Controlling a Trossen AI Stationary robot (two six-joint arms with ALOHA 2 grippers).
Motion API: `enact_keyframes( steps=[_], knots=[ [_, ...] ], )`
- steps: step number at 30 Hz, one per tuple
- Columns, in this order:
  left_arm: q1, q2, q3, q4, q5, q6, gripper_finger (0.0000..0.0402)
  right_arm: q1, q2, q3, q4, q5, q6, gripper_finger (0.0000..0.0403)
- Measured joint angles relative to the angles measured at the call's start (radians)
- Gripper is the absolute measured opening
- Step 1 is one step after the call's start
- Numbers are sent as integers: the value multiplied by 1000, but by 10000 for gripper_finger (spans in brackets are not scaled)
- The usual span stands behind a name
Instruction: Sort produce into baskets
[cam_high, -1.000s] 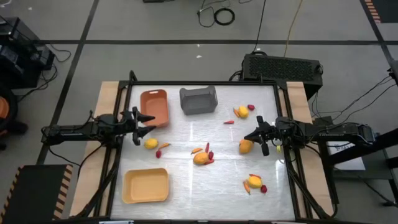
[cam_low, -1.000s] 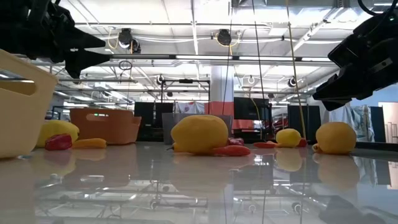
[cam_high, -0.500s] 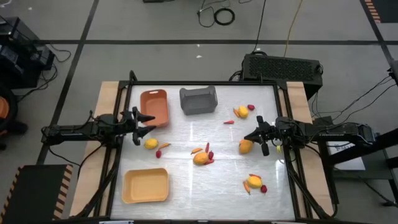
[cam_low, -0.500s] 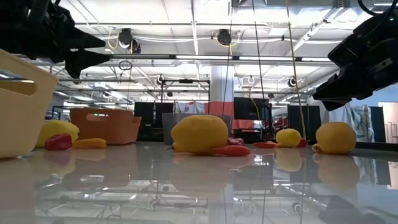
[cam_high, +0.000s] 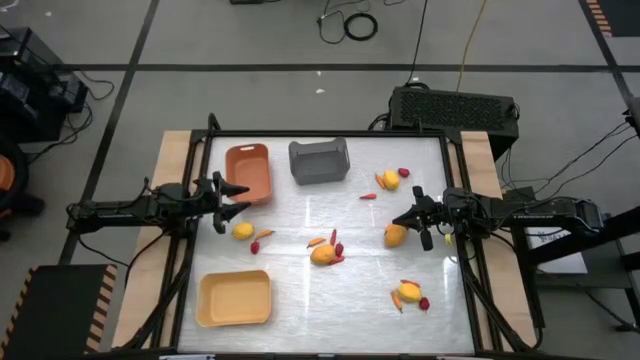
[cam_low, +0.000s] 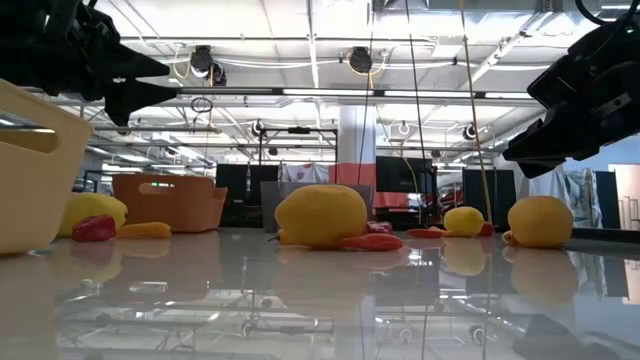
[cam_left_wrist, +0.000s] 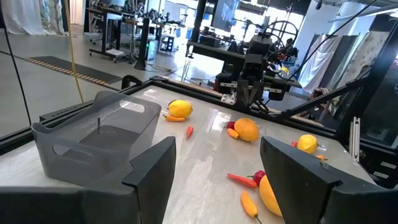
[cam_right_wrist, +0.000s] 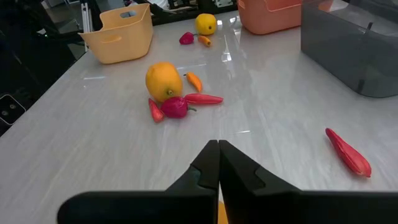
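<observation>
Yellow lemon-like fruits, orange sticks and red pieces lie scattered on the white table. One fruit (cam_high: 242, 231) lies near my left gripper (cam_high: 240, 200), which is open and empty above the table, beside the orange-brown basket (cam_high: 248, 172). Its fingers stand wide apart in the left wrist view (cam_left_wrist: 217, 180). My right gripper (cam_high: 405, 220) is shut and empty, raised above another fruit (cam_high: 396, 235); its fingers meet in the right wrist view (cam_right_wrist: 218, 144). The dark grey basket (cam_high: 319, 161) stands at the far middle. The pale yellow basket (cam_high: 234, 298) stands at the near left.
A fruit with red pieces and an orange stick (cam_high: 323, 254) lies mid-table. Another group (cam_high: 390, 180) lies at the far right, a red chili (cam_high: 368, 196) near it. A further group (cam_high: 408, 292) lies at the near right. Wooden strips edge the table's left and right sides.
</observation>
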Motion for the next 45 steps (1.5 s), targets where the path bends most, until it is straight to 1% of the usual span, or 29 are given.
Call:
enact_keyframes(
  steps=[17,23,25,29,32,35,40,45],
  knots=[
    [0,0,0,0,0,0,242,0,0,0,1,0,0,0],
    [0,0,0,0,0,0,242,0,0,0,31,0,6,0],
    [0,0,0,0,0,0,242,2,0,0,34,0,79,0],
    [0,0,0,0,0,0,242,4,0,0,77,-1,302,0],
    [0,0,0,0,-13,0,242,4,0,0,77,-1,410,0],
    [0,0,0,1,-31,-9,242,1,0,0,78,3,430,0],
    [0,0,2,77,-33,-153,242,-1,0,0,141,5,478,0],
    [0,0,2,107,-48,-105,242,-1,1,0,247,8,442,0]
  ],
)
